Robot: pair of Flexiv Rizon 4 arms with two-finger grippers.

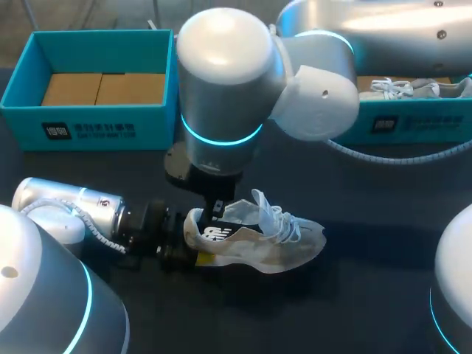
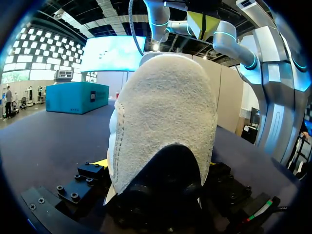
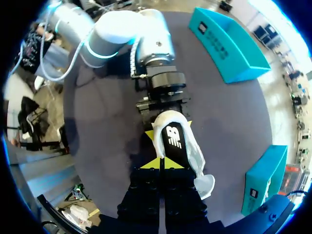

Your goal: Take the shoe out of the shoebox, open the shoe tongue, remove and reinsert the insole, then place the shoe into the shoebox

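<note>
Shoe lies on the counter near its middle, heel left, toe right; left fingers sit at the heel, one on either side; right fingers hang at the shoe's opening, just behind the heel; one box stands at the far left corner; another box, on the far edge at right, holds a second shoe.

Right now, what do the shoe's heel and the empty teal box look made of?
On the shoe, the heel looks like off-white suede or a fleecy fabric: matte, with a fuzzy nap and a stitched seam. I can't tell which. The teal box is probably printed cardboard: flat matte walls, with plain brown board on its floor.
</note>
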